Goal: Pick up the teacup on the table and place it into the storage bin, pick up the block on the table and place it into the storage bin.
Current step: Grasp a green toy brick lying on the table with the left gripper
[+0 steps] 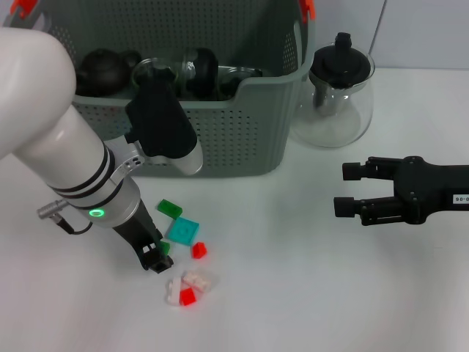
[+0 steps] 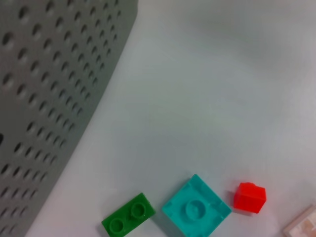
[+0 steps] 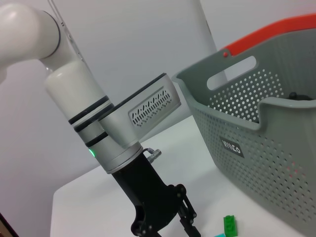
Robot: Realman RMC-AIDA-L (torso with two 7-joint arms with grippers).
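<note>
The grey-green storage bin stands at the back of the table, its wall also in the left wrist view and the right wrist view. No teacup shows on the table; dark and glass vessels lie inside the bin. Several blocks lie in front of it: a green block, a teal block, a red block and a white-and-red cluster. My left gripper is down at the table beside a small green piece. My right gripper hovers open and empty at the right.
A glass teapot with a black lid stands right of the bin. Orange handle clips sit on the bin's rim. White table surface spreads between the blocks and the right gripper.
</note>
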